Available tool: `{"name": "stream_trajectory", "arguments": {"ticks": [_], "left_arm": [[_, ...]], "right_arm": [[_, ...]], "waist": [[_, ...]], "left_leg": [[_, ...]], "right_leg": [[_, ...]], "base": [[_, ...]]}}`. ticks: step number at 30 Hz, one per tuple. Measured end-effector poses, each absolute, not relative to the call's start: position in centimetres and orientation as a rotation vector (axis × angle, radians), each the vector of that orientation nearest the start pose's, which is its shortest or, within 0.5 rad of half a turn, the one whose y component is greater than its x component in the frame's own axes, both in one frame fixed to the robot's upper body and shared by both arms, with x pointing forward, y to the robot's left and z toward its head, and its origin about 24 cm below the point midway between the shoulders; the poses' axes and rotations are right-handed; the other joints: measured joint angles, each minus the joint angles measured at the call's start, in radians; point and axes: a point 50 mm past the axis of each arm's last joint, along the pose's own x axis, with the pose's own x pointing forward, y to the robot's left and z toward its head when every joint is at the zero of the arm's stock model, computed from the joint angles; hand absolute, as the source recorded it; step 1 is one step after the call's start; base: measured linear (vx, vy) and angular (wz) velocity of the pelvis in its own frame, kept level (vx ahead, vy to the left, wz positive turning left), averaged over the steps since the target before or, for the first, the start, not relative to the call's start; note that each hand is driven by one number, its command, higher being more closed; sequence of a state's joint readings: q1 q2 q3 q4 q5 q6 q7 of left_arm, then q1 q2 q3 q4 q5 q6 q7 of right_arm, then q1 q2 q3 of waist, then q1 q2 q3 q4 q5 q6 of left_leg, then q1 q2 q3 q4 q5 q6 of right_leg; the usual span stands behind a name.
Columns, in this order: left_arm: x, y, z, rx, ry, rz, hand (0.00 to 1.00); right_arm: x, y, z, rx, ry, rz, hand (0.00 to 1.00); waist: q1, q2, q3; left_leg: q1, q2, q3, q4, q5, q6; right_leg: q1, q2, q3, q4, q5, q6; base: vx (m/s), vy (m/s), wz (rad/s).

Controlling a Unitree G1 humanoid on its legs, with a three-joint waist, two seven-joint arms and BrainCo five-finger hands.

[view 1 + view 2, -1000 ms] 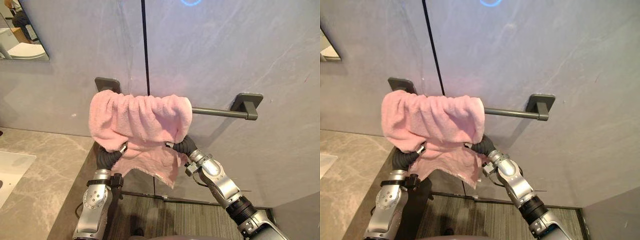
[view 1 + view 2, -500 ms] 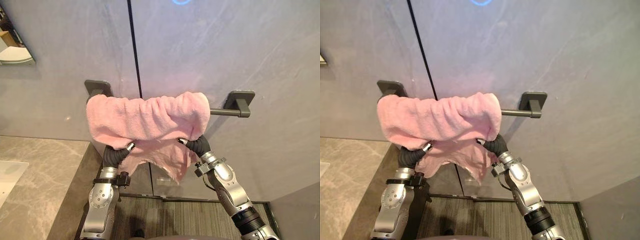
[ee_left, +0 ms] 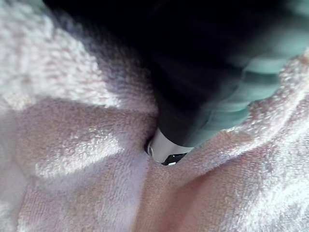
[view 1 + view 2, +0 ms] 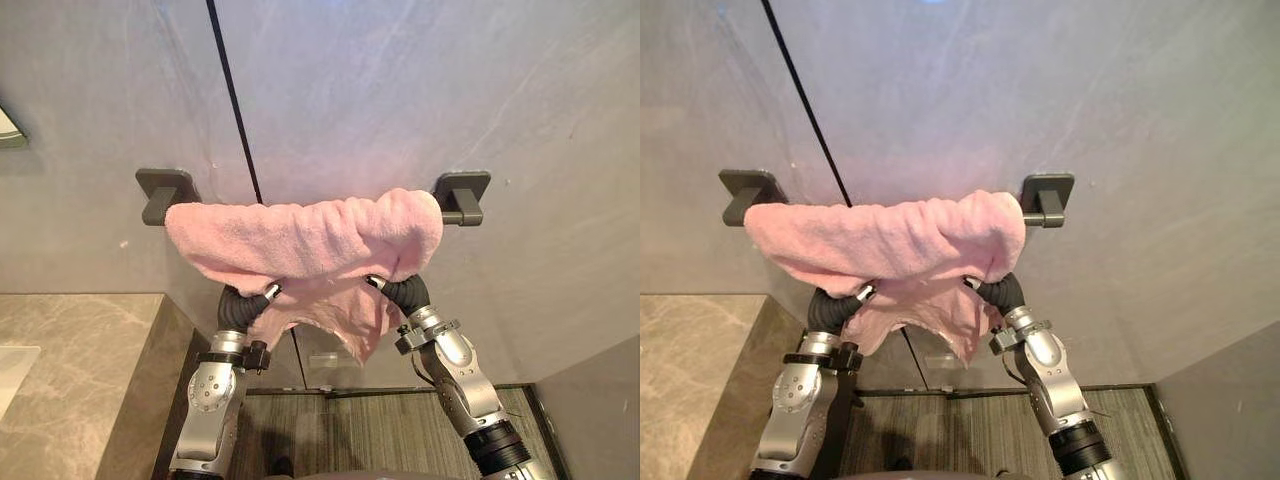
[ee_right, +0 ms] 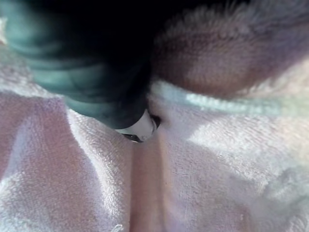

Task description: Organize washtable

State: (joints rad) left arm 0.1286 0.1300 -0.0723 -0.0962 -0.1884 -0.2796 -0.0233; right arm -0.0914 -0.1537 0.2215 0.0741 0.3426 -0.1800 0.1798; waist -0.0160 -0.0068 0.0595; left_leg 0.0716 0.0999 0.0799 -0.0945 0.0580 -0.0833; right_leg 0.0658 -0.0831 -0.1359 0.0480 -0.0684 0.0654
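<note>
A pink towel [image 4: 300,235] hangs bunched over a dark wall bar and spans it from the left bracket [image 4: 160,192] to the right bracket [image 4: 462,192]. A loose flap hangs lower in the middle [image 4: 340,315]. My left hand [image 4: 245,305] reaches up under the towel's left half and my right hand [image 4: 405,292] under its right end. Both show metal fingertips against the cloth past their dark ribbed covers. In the wrist views, pink terry cloth [image 3: 72,145] [image 5: 217,159] lies close around the left hand [image 3: 203,111] and the right hand [image 5: 96,82].
A beige marble counter [image 4: 70,360] runs along the lower left, its edge beside my left arm. The grey wall carries a dark vertical seam [image 4: 232,110] and a mirror corner [image 4: 8,130]. Grey striped flooring [image 4: 340,430] lies below the bar.
The towel has been spread to the right along the bar, from covering its left half to reaching the right bracket. My right hand moved right with it. The camera also shifted.
</note>
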Motion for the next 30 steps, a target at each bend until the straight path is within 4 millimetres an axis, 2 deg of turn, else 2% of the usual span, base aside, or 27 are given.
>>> {"name": "stream_trajectory", "arguments": {"ticks": [11,15,19,30], "left_arm": [[23.0,15.9,3.8,-0.076,-0.133,-0.073,1.00],[22.9,15.8,3.4,-0.083,-0.113,-0.071,1.00],[22.7,15.7,2.0,-0.098,-0.056,-0.059,1.00],[22.4,15.8,1.1,-0.116,-0.015,-0.033,1.00]], "right_arm": [[25.9,-11.9,4.0,0.184,-0.071,0.361,1.00],[25.9,-12.0,3.7,0.174,-0.063,0.356,1.00],[25.9,-11.9,3.3,0.140,-0.053,0.346,1.00],[25.9,-11.4,3.0,0.041,-0.050,0.320,1.00]], "waist": [[-0.023,0.003,0.001],[-0.022,0.003,0.001],[-0.021,0.004,0.000],[-0.015,0.005,-0.001]], "left_leg": [[-0.006,0.001,0.003,0.000,-0.008,-0.001],[-0.005,0.001,0.004,0.000,-0.009,-0.001],[-0.004,0.001,0.004,0.000,-0.009,-0.001],[0.004,0.001,0.004,-0.001,-0.008,-0.001]], "right_leg": [[-0.010,0.001,0.007,0.003,-0.005,0.006],[-0.010,0.001,0.008,0.003,-0.005,0.006],[-0.009,0.001,0.008,0.006,-0.007,0.008],[0.001,0.002,0.005,0.001,-0.004,0.005]], "base": [[0.00,0.000,0.00],[0.00,0.000,0.00],[0.00,0.000,0.00],[0.00,0.000,0.00]]}}
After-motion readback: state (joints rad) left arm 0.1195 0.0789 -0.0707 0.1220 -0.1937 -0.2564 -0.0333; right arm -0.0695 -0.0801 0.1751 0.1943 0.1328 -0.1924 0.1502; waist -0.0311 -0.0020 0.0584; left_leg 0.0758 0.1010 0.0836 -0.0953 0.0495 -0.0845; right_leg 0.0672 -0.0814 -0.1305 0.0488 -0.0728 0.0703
